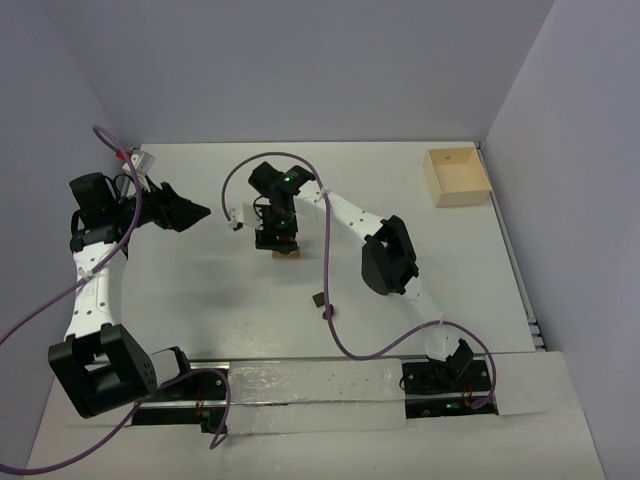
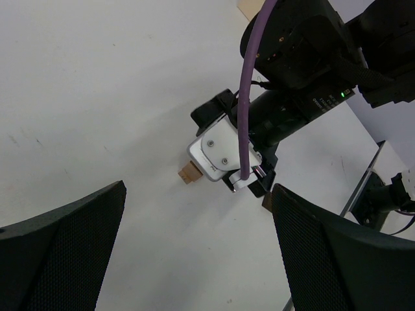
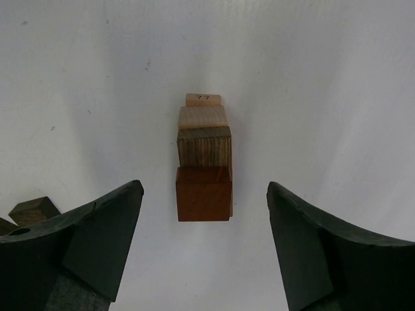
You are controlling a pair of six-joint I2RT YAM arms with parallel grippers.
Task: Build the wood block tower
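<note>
The wood block tower (image 3: 204,170) stands on the bench (image 1: 200,290) near its centre, with a reddish-brown block on top. The right hand (image 3: 204,189) is positioned over it, its fingers spread wide with a gap on each side. The left hand (image 2: 198,189) is also spread wide, holds nothing, and sits well apart at the left. A loose dark block (image 3: 29,210) lies nearby.
</note>
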